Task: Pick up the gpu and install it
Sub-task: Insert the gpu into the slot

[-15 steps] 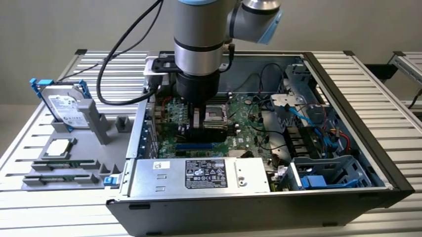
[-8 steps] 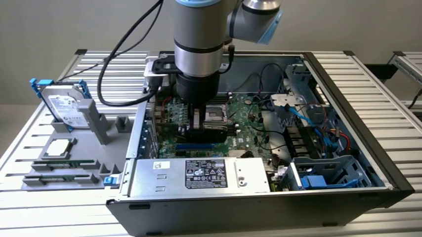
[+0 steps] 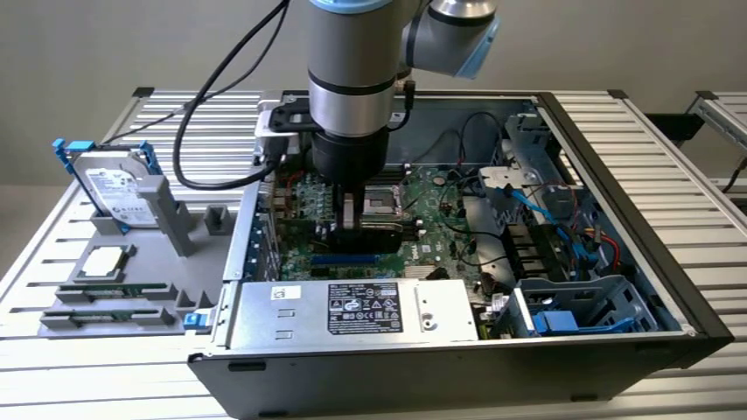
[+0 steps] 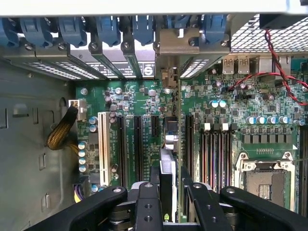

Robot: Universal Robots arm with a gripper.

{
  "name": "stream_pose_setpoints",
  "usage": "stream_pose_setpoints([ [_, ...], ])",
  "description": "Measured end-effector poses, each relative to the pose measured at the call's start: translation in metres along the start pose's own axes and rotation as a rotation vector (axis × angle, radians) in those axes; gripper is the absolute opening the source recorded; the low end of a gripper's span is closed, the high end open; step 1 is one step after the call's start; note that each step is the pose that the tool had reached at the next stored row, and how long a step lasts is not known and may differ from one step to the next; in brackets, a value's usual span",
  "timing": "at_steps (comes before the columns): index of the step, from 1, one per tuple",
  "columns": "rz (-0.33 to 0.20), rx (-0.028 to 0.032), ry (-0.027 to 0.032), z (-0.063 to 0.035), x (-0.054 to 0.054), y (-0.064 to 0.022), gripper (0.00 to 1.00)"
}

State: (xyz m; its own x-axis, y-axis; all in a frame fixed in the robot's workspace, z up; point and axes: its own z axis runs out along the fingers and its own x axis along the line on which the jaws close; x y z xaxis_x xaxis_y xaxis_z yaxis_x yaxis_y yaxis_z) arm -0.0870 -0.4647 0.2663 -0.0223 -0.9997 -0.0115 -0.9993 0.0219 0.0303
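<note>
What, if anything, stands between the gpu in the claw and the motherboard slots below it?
Nothing visible does. The claw holds the gpu edge-on over the motherboard, and the long slots beside it are bare.

Black gpu upright over the motherboard

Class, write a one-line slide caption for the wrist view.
Jaws grip the gpu edge-on above the green motherboard inside the case.

A robot lab: a silver ribbed metal desk carries an open black computer case and a grey parts holder.
</note>
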Motion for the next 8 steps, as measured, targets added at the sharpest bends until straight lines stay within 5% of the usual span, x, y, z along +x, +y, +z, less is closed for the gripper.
stream_pose_setpoints([
  [8, -0.019, -0.0002, 0.0006, 0.0004, 0.0, 0.0, 0.27],
])
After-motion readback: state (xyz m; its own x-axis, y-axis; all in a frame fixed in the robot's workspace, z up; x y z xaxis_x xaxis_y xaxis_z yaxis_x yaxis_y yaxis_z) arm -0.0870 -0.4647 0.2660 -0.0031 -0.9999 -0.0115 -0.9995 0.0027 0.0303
